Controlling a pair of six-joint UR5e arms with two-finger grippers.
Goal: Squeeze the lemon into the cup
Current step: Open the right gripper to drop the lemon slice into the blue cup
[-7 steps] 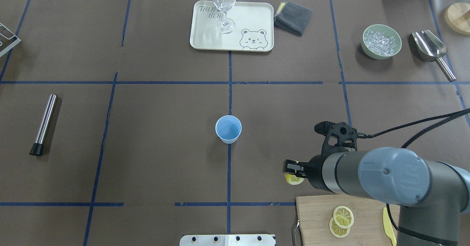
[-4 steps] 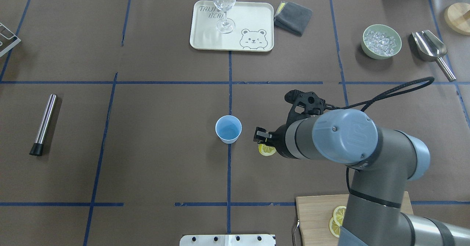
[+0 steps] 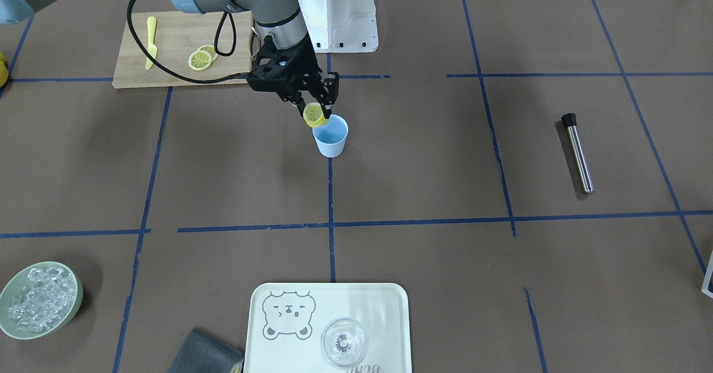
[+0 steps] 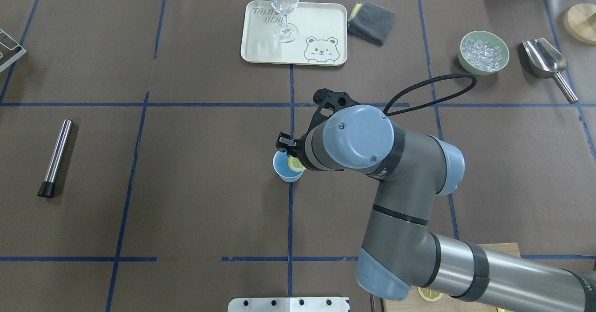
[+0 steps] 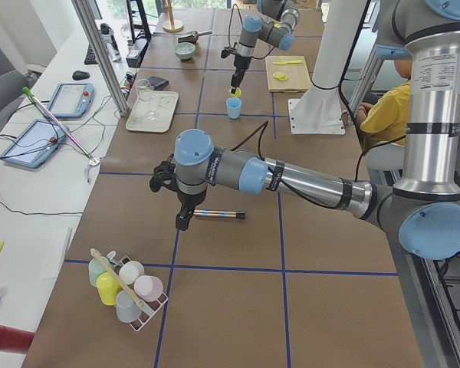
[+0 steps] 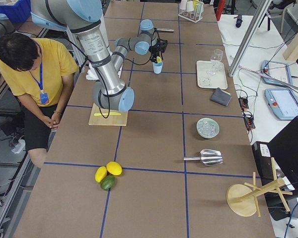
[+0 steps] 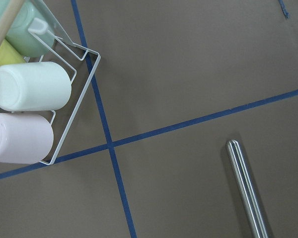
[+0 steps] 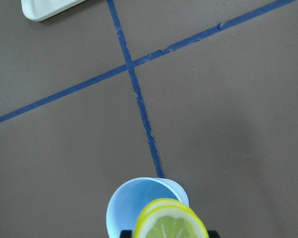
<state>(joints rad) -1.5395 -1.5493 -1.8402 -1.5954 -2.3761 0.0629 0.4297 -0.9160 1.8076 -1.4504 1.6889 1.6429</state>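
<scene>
**Lemon chunk held at the cup's rim: risks and blind spots**

The right gripper (image 3: 315, 109) was clamped on the lemon (image 3: 313, 116), just above the cup (image 3: 332, 138), which stood on the table's centre tape line. The chunk appeared to hang over the rim on the robot's right side rather than over the middle. A harder pinch there would likely have sent juice down the outer wall or onto the paper. The rind might also have slipped free, and a low fingertip could have tipped the light cup.

The overhead view hid the gripper under the arm's joint. The wrist view cut off the lemon's lower half and both fingers. The gap between lemon and rim could not be judged. Whether the left gripper (image 5: 182, 222), near a metal rod (image 5: 218, 215), was parted or closed could not be told.
</scene>
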